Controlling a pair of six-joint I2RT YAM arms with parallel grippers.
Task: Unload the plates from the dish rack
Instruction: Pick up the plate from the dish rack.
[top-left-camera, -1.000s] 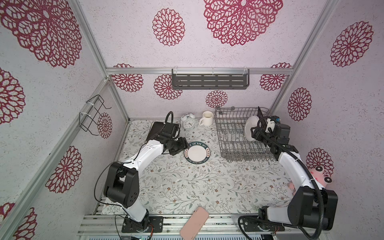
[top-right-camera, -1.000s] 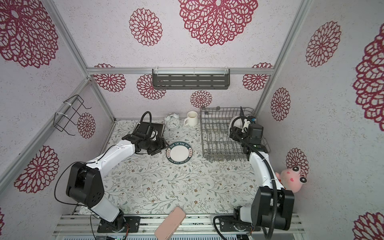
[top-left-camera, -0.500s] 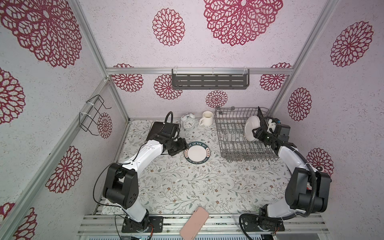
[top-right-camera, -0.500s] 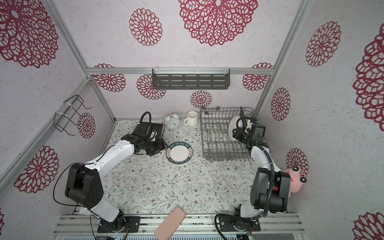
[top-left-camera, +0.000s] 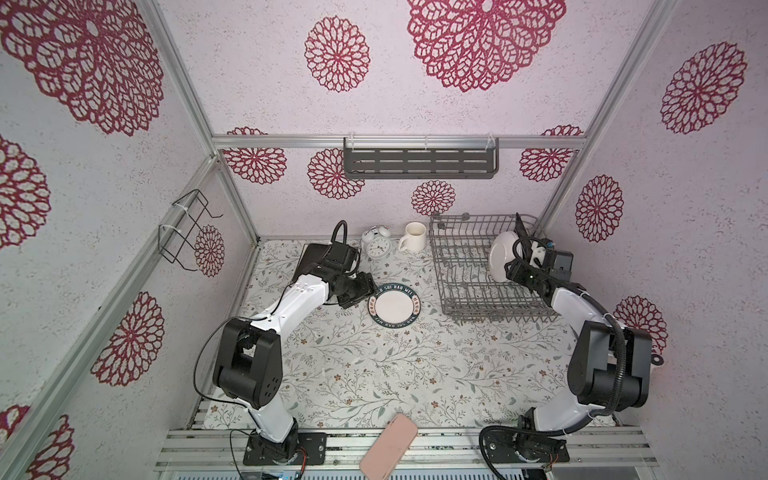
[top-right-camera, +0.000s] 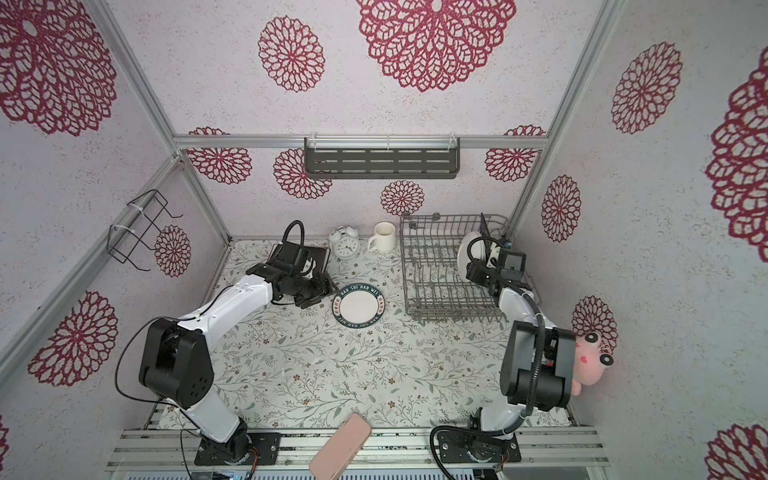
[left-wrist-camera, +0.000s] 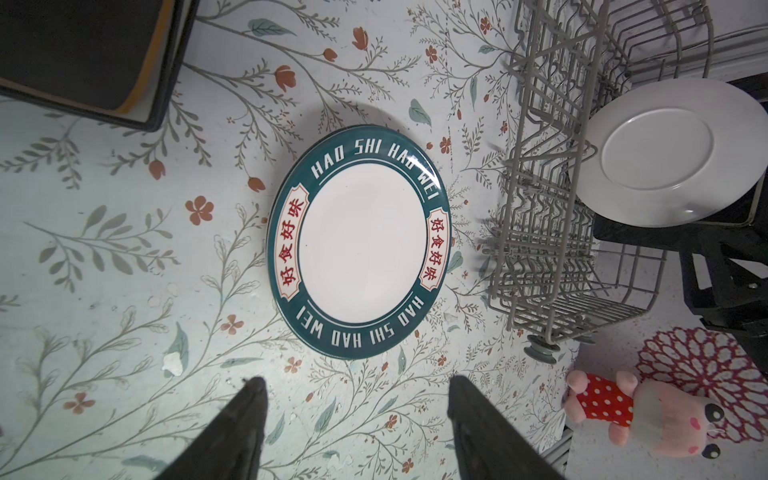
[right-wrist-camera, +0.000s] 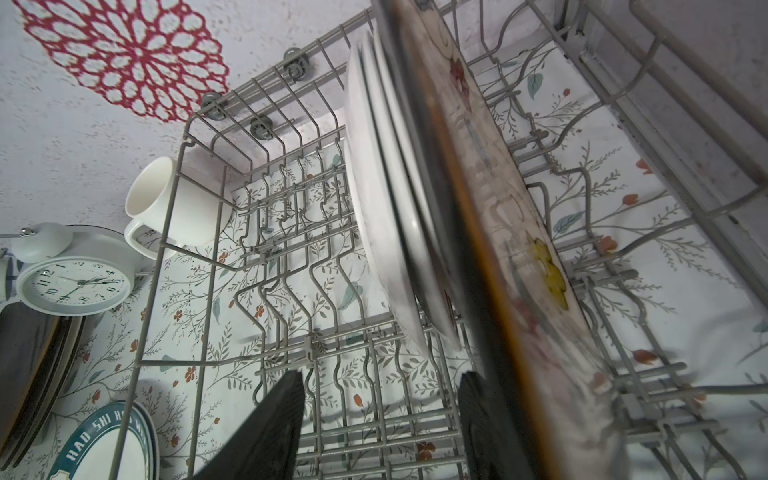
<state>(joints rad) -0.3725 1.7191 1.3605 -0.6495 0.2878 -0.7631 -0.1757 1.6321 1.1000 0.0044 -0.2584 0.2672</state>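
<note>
- The table (top-left-camera: 374, 374), covered in a leaf-and-flower cloth, fills the lower middle of both top views.
- The dish rack (top-left-camera: 469, 282) (top-right-camera: 436, 282), a grey wire basket, sits right of centre against the back wall; most of its prong rows stand bare.
- The left gripper (left-wrist-camera: 356, 380) hovers just left of frame centre in a top view (top-left-camera: 357, 291). Its claw is spread wide with nothing between the fingers, near the lettered plate's rim but apart from it.
- The right gripper (right-wrist-camera: 382, 376) reaches into the rack's right end (top-left-camera: 513, 270). Its claw is parted with only rack wires showing in the gap, and one finger is just beside the square plate's dark edge.
- A stack of square plates (top-left-camera: 311, 257), dark backs up, lies on the cloth at the back, partly under the left arm.
- A flower-patterned square plate (right-wrist-camera: 498, 208) stands on edge in the rack, blurred in the wrist view.
- The lettered round plate (top-left-camera: 395, 306) (left-wrist-camera: 357, 249) lies flat at frame centre, between the left gripper and the rack.
- A round white plate (top-left-camera: 500, 259) (right-wrist-camera: 382, 187) stands on edge in the rack, just beside the square one.
- A white mug (top-left-camera: 414, 237) and alarm clock (top-left-camera: 377, 245) stand at the back wall, left of the rack.
</note>
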